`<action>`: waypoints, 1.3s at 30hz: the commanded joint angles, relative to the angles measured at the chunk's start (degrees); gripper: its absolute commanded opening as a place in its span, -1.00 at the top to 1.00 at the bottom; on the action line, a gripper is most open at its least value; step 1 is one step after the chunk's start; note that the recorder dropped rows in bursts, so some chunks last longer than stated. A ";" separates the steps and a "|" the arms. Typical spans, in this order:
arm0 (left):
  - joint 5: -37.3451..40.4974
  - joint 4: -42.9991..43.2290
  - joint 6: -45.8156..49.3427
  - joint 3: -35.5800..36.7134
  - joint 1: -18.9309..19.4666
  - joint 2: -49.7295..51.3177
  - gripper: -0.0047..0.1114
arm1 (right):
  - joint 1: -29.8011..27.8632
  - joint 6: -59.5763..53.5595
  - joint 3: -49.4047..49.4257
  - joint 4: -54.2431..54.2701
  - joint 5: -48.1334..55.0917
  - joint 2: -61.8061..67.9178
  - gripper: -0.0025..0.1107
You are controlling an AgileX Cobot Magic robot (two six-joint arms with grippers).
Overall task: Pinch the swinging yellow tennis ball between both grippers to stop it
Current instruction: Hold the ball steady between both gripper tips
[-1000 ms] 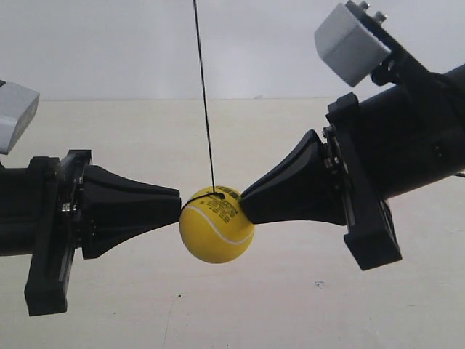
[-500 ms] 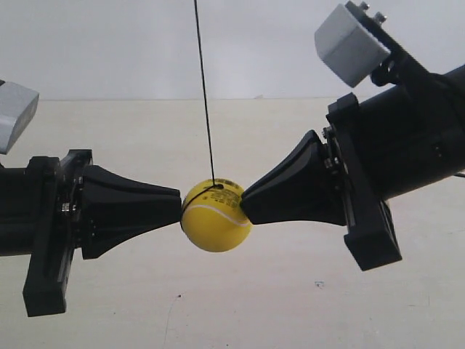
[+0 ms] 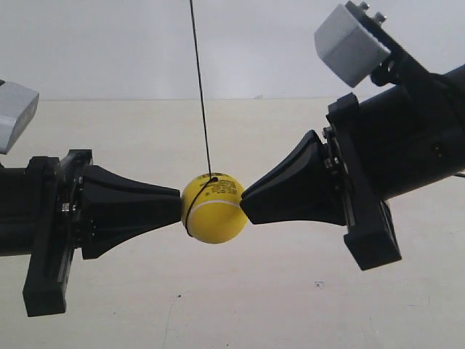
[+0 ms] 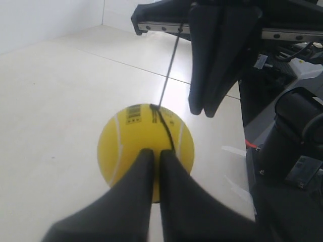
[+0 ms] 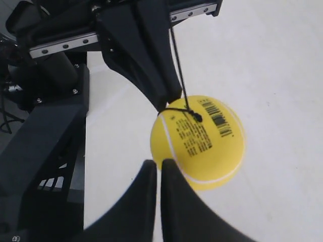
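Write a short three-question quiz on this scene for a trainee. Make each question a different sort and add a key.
1. True or false: the left tool has its jaws spread wide apart.
2. Multiple choice: what does the yellow tennis ball hang from? A) a thin black string B) a metal chain C) a red ribbon
3. Fill in the gap: in the exterior view, the ball sits ___ the tips of the left tool and the right tool.

Key: 1 false (the jaws are closed together); 2 A; 3 between.
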 commanded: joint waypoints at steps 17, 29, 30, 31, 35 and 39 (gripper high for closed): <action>-0.63 0.28 -0.30 -0.30 -0.42 0.15 0.84 | 0.13 1.19 -0.06 0.32 -0.14 -0.13 0.96; -0.63 0.28 -0.30 -0.30 -0.42 0.15 0.84 | 5.49 1.89 -0.06 -1.58 -4.05 2.12 0.96; -0.63 0.28 -0.30 -0.30 -0.42 0.15 0.84 | 5.49 2.00 -0.06 -1.58 -4.05 2.12 0.96; -0.63 0.28 -0.30 -0.30 -0.42 0.15 0.84 | 5.49 1.99 -0.06 -1.72 -4.05 2.12 0.96; -0.63 0.28 -0.30 -0.30 -0.42 0.15 0.84 | 5.49 1.99 -0.06 -1.72 -4.05 2.12 0.96; -0.63 0.40 -0.30 -0.30 -0.42 0.15 0.84 | 5.49 2.17 -0.06 -1.71 -4.05 2.12 0.96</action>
